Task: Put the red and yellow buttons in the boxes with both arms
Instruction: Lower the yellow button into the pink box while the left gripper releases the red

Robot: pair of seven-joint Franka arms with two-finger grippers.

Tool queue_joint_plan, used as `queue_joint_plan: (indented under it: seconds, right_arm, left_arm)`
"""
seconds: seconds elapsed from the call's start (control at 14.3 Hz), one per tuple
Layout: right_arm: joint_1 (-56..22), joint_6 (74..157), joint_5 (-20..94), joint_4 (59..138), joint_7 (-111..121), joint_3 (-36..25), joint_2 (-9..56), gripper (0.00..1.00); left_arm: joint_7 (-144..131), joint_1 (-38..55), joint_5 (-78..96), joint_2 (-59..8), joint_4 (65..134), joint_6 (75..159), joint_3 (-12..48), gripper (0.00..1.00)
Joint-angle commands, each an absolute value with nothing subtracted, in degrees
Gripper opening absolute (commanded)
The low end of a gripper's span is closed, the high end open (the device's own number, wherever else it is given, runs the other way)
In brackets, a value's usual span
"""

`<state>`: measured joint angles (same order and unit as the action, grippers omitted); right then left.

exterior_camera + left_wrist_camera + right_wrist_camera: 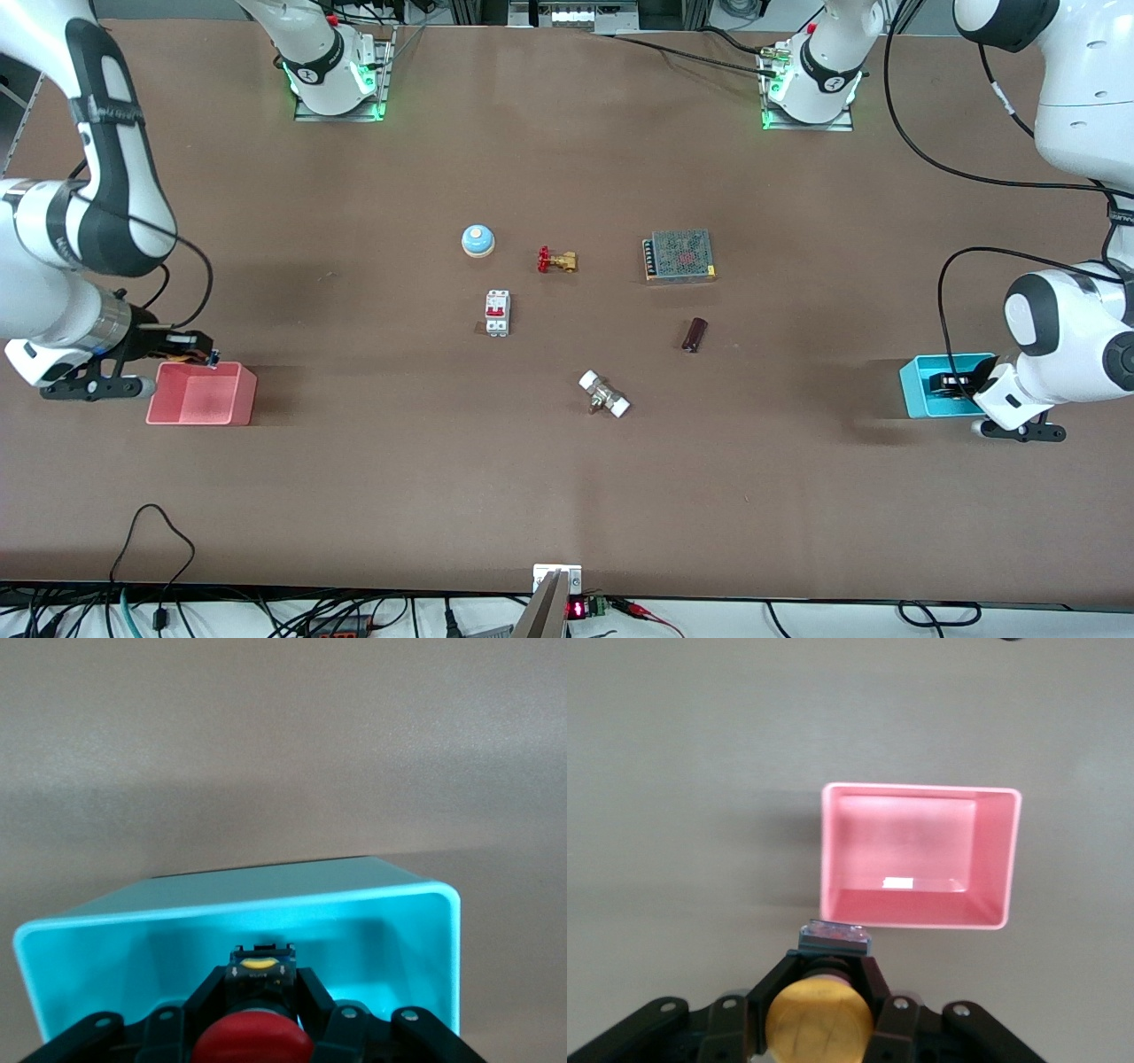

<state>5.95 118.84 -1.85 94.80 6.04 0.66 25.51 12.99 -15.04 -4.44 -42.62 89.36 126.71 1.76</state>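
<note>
- The pink-red rectangular plastic tub (202, 395) sits on the brown table (372, 496) toward the right arm's end; in the right wrist view its inside (912, 859) holds nothing but a pale glint on the floor.
- The right arm's black two-finger gripper (188, 347) hangs over the table just beside the pink-red tub's rim, its fingers (772, 985) clamped on the small push-button with the round orange-yellow cap (819, 1020). That button is up in the air, outside the tub.
- The cyan rectangular plastic tub (918, 388) sits toward the left arm's end of the table, partly covered by the arm in the front view.
- The left arm's black two-finger gripper (952, 383) hangs over the cyan tub's opening (372, 939), its fingers (321, 1001) gripping the small push-button with the round red cap (252, 1041). The button is held over the tub's inside, whose floor is mostly hidden.
- Well apart from both tubs, in the middle of the table, lie a blue-and-white dome bell (477, 239), a brass valve with a red handle (556, 260), a white-and-red circuit breaker (497, 313), a metal mesh-topped power supply (679, 255), a dark brown cylinder (695, 335) and a metal fitting with white end caps (604, 394).
</note>
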Motion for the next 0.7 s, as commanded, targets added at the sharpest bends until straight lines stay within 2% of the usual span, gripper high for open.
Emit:
queue_joint_plan:
  seconds: [0.0,0.07,0.28,0.63]
  right_arm:
    - [5.89,121.27,-0.79,92.55,7.47,0.35,28.47,0.18]
    - [6.15,123.03,-0.88,92.55,7.64,0.26,29.52,0.19]
    - [7.02,127.17,-0.88,92.55,10.54,0.26,32.6,0.19]
    - [7.91,130.87,-0.97,92.55,12.12,0.26,35.85,0.19]
  left_arm:
    - [13.97,-15.73,-3.43,-42.19,90.53,128.14,2.55,0.6]
    - [14.41,-15.82,-3.43,-42.19,90.53,128.06,2.55,1.0]
    - [14.68,-15.91,-3.51,-40.96,90.53,126.66,2.55,1.0]
    - [14.68,-15.3,-3.52,-34.55,89.56,117.7,2.64,1.0]
